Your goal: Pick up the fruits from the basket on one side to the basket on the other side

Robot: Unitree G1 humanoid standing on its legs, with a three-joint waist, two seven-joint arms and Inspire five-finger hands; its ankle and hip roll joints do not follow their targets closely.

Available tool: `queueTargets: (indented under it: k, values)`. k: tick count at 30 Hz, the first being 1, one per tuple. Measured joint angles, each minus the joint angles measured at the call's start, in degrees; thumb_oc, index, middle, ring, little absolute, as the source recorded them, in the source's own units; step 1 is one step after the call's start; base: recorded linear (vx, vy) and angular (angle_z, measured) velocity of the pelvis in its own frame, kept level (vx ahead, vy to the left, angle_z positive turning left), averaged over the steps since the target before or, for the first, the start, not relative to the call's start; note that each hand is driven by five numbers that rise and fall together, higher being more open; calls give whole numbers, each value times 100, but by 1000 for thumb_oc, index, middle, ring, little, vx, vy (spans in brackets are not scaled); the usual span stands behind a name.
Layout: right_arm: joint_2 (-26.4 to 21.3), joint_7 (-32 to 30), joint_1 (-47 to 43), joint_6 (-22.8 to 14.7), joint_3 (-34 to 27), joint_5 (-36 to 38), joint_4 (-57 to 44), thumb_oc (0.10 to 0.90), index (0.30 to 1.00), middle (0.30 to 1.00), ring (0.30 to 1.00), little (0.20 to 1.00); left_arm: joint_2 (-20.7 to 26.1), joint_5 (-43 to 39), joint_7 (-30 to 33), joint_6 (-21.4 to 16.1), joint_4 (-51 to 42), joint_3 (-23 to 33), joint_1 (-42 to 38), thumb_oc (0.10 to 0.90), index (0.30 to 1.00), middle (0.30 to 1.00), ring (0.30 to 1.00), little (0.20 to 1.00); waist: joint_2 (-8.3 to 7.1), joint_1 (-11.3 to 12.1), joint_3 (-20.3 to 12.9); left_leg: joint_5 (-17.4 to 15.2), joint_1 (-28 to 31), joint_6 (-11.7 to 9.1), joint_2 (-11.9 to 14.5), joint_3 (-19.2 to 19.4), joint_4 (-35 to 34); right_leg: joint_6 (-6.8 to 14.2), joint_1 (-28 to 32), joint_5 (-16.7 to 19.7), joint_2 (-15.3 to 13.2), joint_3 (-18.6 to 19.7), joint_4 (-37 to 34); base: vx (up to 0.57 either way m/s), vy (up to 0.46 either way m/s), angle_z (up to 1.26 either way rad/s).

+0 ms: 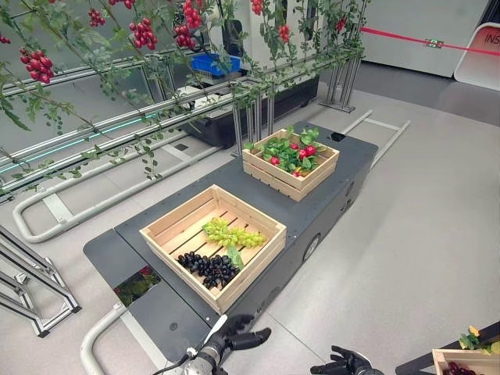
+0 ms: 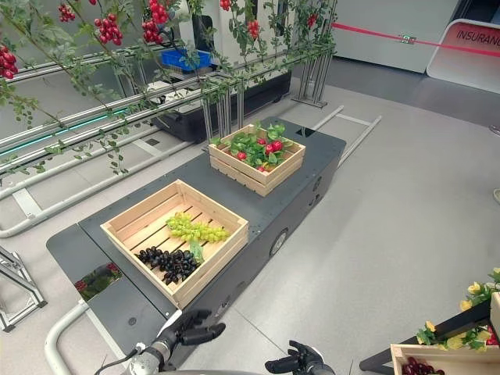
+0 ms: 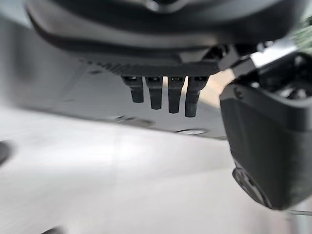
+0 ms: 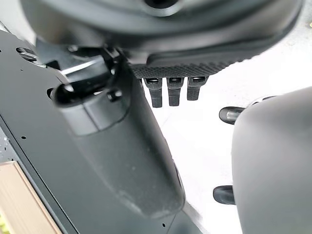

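Observation:
A light wooden crate (image 1: 254,269) sits on the near end of a dark flat cart (image 1: 348,156). It holds a bunch of green grapes (image 1: 230,233) and a bunch of dark grapes (image 1: 207,268). A second wooden crate (image 1: 273,178) stands at the cart's far end, filled with red fruits (image 1: 306,151) among green leaves. My left hand (image 1: 238,336) hangs low before the cart's near corner, fingers (image 3: 165,95) straight and holding nothing. My right hand (image 1: 348,363) hovers over the floor to its right, open and empty too, its thumb (image 4: 122,151) standing out.
A third crate (image 1: 469,361) with dark fruit and leaves shows at the lower right corner. Metal rails (image 1: 117,125) draped with leafy vines and red berry clusters (image 1: 142,33) run behind the cart. A blue bin (image 1: 211,64) stands further back. Grey floor lies right of the cart.

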Motion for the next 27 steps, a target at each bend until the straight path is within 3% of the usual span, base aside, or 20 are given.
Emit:
queueTargets:
  k: [3, 6, 11, 15, 18, 19, 22, 23, 24, 26, 27]
  values:
    - [-50, 0, 0, 47, -4, 3, -64, 800, 900, 900, 900, 900, 244, -266, 13, -276, -1071, 18, 0, 800, 900, 900, 900, 900, 45, 75, 90, 1, -8, 1, -7, -8, -1, 1, -5, 1, -9, -9, -2, -7, 44, 1]
    - [-132, 1, 25, 97, -8, 1, -169, 800, 900, 900, 900, 900, 438, -1039, -49, -339, -2231, 161, 1, 800, 900, 900, 900, 900, 107, 140, 206, 2, -22, 1, -11, -43, -1, 4, -2, 2, -13, -43, -2, 26, 74, 6]
    - [-213, 2, 48, 106, -9, 32, -294, 800, 900, 900, 900, 900, 489, -1260, 463, -299, -3273, 1026, -230, 800, 900, 900, 900, 900, 195, 154, 303, 3, -54, 1, -29, -283, -1, 10, 51, 4, -22, -196, 22, 75, 97, 11]
    - [-246, 21, 66, 44, -24, 167, -336, 800, 900, 900, 900, 900, 931, 81, 1551, 188, -3374, 1399, -602, 800, 900, 900, 900, 900, 237, 149, 385, 2, -21, 2, -58, -360, -2, 11, 92, 1, -52, -216, 20, 151, 204, 3]
    - [-290, 52, 135, -49, -37, 300, -401, 800, 900, 900, 900, 900, 1335, 1066, 1884, 702, -3478, 1385, -644, 800, 900, 900, 900, 900, 249, 153, 439, 2, -9, 21, -89, -361, -5, 14, 94, -2, -76, -205, 25, 63, 227, -3]
    - [-321, 66, 167, -116, -2, 314, -426, 800, 900, 900, 900, 900, 1497, 1369, 1966, 981, -3447, 1262, -752, 800, 900, 900, 900, 900, 258, 145, 523, -53, -23, 99, -162, -340, -2, 66, -5, -39, -127, -238, 239, -41, 277, -1]
    - [-617, 142, 28, -256, 22, 462, -745, 800, 900, 900, 900, 900, 1804, 1763, 2115, 1396, -3297, 773, -1191, 800, 900, 900, 900, 900, 518, 120, 907, 36, -218, 386, -291, -499, 0, 58, -1270, -364, -364, -223, 2459, -55, 86, -13]
    - [-673, 179, 23, -312, 37, 456, -994, 800, 900, 900, 900, 900, 1902, 1790, 2131, 1401, -3275, 679, -1328, 800, 900, 900, 900, 900, 410, 45, 1061, 83, -217, 463, -363, -589, 19, 63, -1766, -455, -519, -43, 3220, -29, -110, 3]
    - [-659, 186, 27, -344, 59, 455, -1074, 800, 900, 900, 900, 900, 1932, 1817, 2146, 1400, -3270, 662, -1391, 800, 900, 900, 900, 900, 324, -6, 1123, 107, -249, 493, -410, -666, 48, 11, -1902, -502, -558, 63, 3400, -58, -169, 37]
    - [-587, 240, -8, -544, 263, 451, -1215, 800, 900, 900, 900, 900, 2094, 1829, 2318, 1311, -3007, 409, -1850, 800, 900, 900, 900, 900, 94, -57, 1307, 123, -556, 492, -471, -828, 154, -9, -2117, -511, -518, 423, 2969, -27, -182, 58]
    - [-472, 338, -142, -603, 281, 448, -1220, 800, 900, 900, 900, 900, 2220, 1829, 2386, 1249, -2699, 252, -2317, 800, 900, 900, 900, 900, -76, -90, 1414, 194, -825, 507, -459, -809, 168, 4, -2244, -461, -517, 597, 2161, -3, -290, 68]
